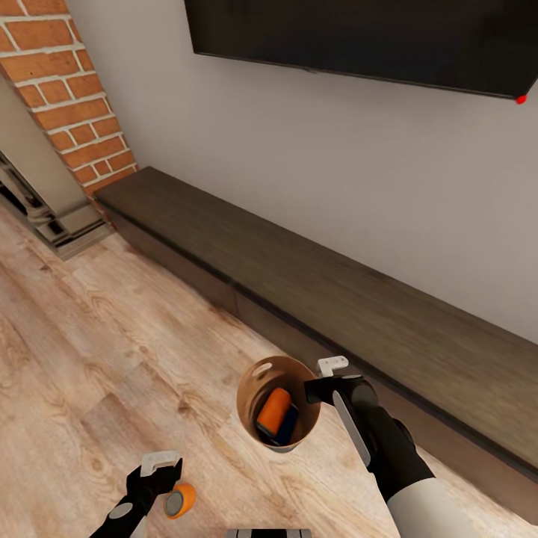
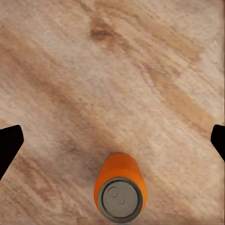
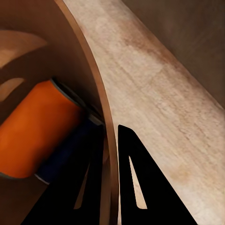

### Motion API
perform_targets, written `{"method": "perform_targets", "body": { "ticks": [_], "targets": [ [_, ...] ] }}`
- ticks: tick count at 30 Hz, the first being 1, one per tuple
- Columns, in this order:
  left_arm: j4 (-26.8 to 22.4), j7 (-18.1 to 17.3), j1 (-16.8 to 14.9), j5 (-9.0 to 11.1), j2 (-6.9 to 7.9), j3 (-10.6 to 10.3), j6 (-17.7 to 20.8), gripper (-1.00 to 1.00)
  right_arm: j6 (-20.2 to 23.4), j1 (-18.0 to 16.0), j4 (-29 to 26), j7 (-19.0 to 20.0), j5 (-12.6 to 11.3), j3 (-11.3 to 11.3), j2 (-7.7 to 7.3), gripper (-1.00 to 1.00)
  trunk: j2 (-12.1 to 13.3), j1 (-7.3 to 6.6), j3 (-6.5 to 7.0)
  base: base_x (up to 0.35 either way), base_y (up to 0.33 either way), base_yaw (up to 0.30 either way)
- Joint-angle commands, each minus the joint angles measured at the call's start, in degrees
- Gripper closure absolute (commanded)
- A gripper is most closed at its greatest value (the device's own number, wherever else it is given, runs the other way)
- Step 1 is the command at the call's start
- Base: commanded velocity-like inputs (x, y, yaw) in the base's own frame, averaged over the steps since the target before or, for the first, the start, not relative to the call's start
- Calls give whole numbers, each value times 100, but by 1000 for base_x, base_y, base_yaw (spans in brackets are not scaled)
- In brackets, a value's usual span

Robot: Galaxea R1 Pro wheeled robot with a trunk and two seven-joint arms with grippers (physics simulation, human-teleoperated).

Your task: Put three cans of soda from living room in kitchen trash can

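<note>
Right gripper (image 1: 323, 379) is clamped on the trash can (image 1: 258, 372) wall at the rim, 1 finger inside, 1 outside; right wrist view shows both fingers (image 3: 140, 187) pinching the thin brown wall (image 3: 101, 108). Bin is next to the long low dark-brown cabinet (image 1: 314, 276), over the light wood floor (image 1: 90, 336); can't tell if it's lifted or resting.

1 orange soda can (image 1: 273, 411) lies tilted inside the bin, something dark blue beside it. In the right wrist view that can (image 3: 35, 136) is on its side against the inner wall.

Left gripper (image 1: 166, 478) is open, jaws spread wide. A 2nd soda can (image 1: 180, 500) sits just beside it, grey top toward the camera; left wrist view shows it (image 2: 120, 190) between the 2 fingertips (image 2: 8, 145), touching neither.

Brick fireplace (image 1: 71, 97) far left, black wall TV (image 1: 359, 33) above.
</note>
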Motion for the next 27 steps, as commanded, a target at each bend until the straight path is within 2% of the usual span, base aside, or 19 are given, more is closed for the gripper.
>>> {"method": "perform_targets", "body": {
  "ticks": [1,13,20,27],
  "targets": [
    [0,0,-1,0,-12,1,0,-100,-4,-1,-1,28,-105,3,1,100,0,0,-5,0,0,0],
    [0,-1,0,-1,-41,1,0,-100,-4,-1,-1,29,-105,2,1,100,0,0,-62,-1,0,0],
    [0,-2,0,-1,-42,-6,0,-100,-4,-1,-1,28,-105,1,1,100,0,0,-63,-191,0,0],
    [0,0,-2,-1,-42,-15,0,-100,-4,-1,-1,28,-104,0,1,100,0,0,-63,-39,0,0]
  ]
}}
